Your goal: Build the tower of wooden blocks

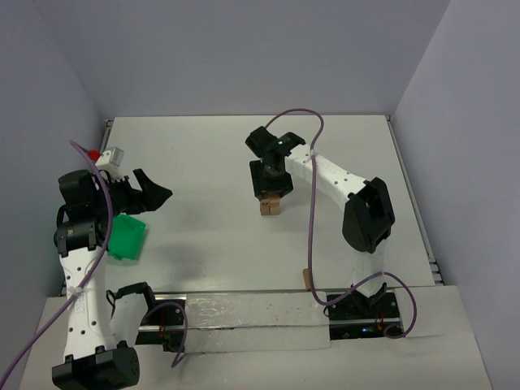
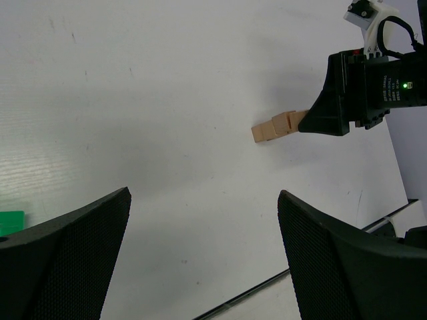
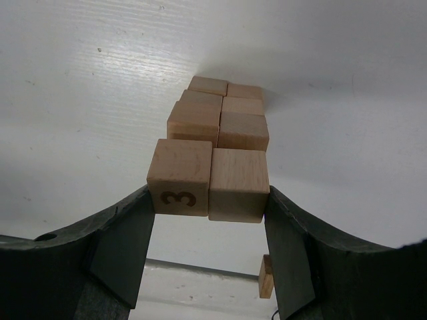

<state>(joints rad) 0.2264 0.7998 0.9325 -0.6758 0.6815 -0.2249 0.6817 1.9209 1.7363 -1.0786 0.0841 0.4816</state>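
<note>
Clamped side by side in R gripper: two wood blocks, one marked 3, directly above tower at mid-table; contact w/ it unclear. Spare block near front edge. L gripper spread apart, beside green tray, well away from tower.

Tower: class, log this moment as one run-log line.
right claw: shut on top block pair | tower: beneath claw | left claw: open, empty | spare block: loose, apart

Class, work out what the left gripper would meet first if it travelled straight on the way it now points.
The left gripper would probably hit bare white table; the tower lies off to one side, though depth is unclear.
</note>
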